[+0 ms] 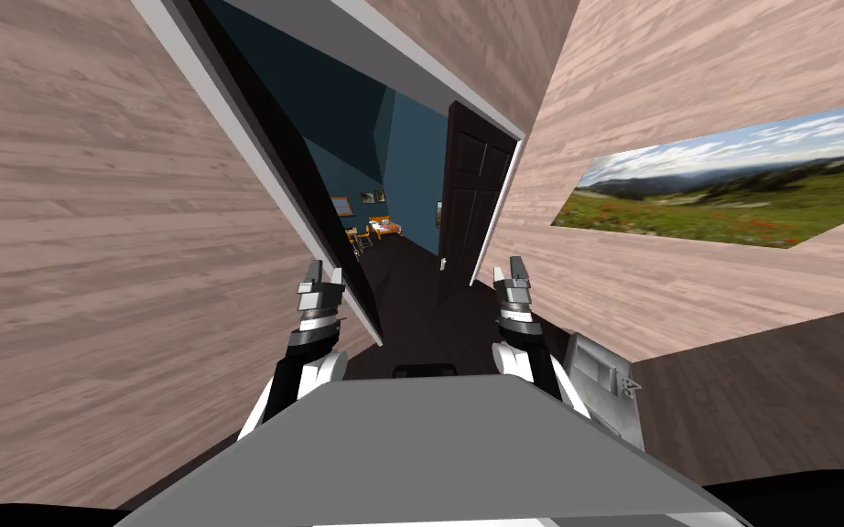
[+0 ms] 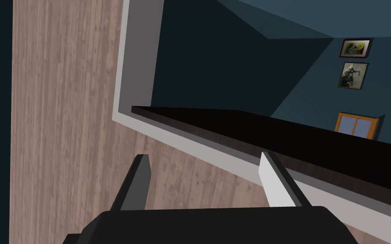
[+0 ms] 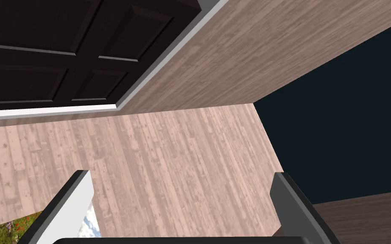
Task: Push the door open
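Head view: we're at the doorway. The dark panelled door (image 1: 473, 206) is swung inward and well open, standing at the right side of the white door frame (image 1: 269, 183). It has a small pale handle (image 1: 445, 263) low on its near edge. Through the opening we see dark floor and a blue-walled room (image 1: 411, 155), with orange furniture (image 1: 382, 227) far back.

The left gripper (image 1: 324, 273) is up just beside the frame's left side. The right gripper (image 1: 509, 268) is just beside the frame's right side, near the door's lower corner. Neither touches the door, and the opening lies between them. A landscape panel (image 1: 731, 192) sits on the plank wall (image 1: 667, 82) to our right, and a pale grey box (image 1: 603, 380) is on the floor by that arm.

Left wrist view: the fingers (image 2: 137, 186) are spread about a third of the width apart, with nothing between them. Past them are the frame, plank wall, a dark band (image 2: 275, 131) and the blue room, which has two framed pictures (image 2: 353, 63) and a small window (image 2: 357, 126).

Right wrist view: the fingers (image 3: 71, 203) are spread wide and hold nothing. The door's dark panels are beyond them, apart from the tips, with a white frame strip and plank wall between. A black area (image 3: 347, 127) lies beside the wall's edge.
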Tool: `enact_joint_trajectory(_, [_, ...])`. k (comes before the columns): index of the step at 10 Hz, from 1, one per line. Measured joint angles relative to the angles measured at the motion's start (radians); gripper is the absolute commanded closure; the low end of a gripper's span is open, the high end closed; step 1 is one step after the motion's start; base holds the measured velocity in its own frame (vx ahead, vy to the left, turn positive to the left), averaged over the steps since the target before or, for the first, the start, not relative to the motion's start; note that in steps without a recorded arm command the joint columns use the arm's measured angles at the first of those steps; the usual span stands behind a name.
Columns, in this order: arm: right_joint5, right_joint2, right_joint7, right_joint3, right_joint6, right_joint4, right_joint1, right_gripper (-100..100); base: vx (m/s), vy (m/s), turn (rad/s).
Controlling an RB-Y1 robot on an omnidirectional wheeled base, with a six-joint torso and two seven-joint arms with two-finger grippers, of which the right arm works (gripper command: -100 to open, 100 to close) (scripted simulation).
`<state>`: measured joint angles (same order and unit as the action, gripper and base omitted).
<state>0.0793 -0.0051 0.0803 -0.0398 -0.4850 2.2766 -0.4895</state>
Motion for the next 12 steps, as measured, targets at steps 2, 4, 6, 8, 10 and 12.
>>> enact_joint_trajectory(2, [-0.001, -0.008, 0.000, 0.009, -0.005, -0.042, 0.014, -100, 0.124, -0.077, 0.066])
enact_joint_trajectory(4, [-0.003, -0.015, -0.008, 0.020, -0.018, -0.087, 0.023, -100, 0.100, -0.084, 0.058])
enact_joint_trajectory(6, [-0.006, -0.023, -0.013, 0.026, -0.031, -0.136, 0.039, -100, 0.083, -0.063, 0.056])
enact_joint_trajectory(8, [-0.006, -0.029, -0.018, 0.037, -0.029, -0.175, 0.056, -100, 0.102, -0.060, 0.054])
enact_joint_trajectory(10, [-0.010, -0.037, -0.024, 0.042, -0.045, -0.239, 0.078, -100, 0.085, -0.083, 0.066])
enact_joint_trajectory(12, [-0.012, -0.044, -0.030, 0.055, -0.048, -0.284, 0.090, -100, 0.082, -0.082, 0.072])
